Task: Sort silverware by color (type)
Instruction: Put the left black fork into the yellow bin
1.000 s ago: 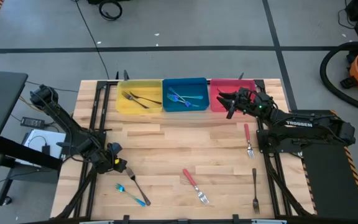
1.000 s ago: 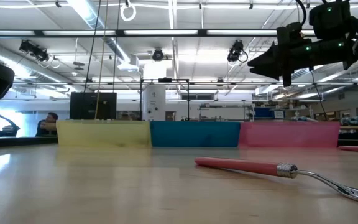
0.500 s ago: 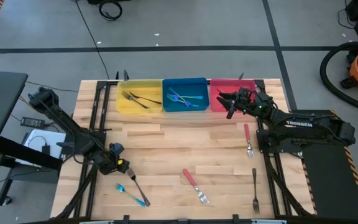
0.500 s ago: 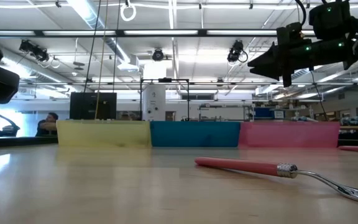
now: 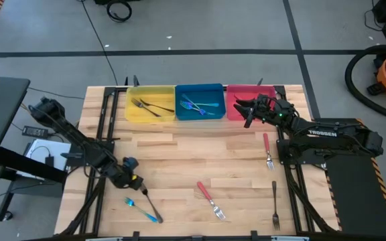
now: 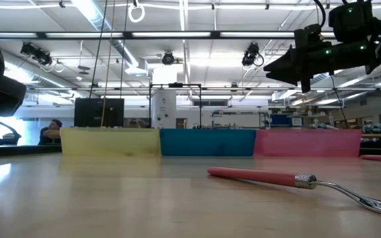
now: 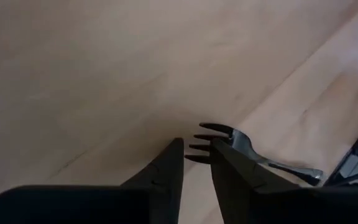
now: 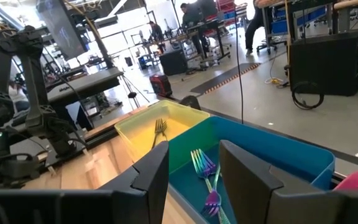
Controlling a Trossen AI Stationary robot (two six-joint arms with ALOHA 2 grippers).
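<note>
I've got the left tool point(image 7: 197, 155) parted just over the dark all-metal fork point(image 7: 241, 144) on the wooden bench point(image 7: 104, 74), right tool point(image 5: 241, 111) parked with fingers parted over the pink bin point(image 5: 268, 92), and a skewed pinch could flick the fork away.

"TROSSEN" on right arm point(image 5: 327, 132)

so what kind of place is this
Most likely a robotics lab in a large industrial hall: an exposed ceiling with strip lights, equipment racks behind the wooden table, and a shop vacuum on the concrete floor.
</note>
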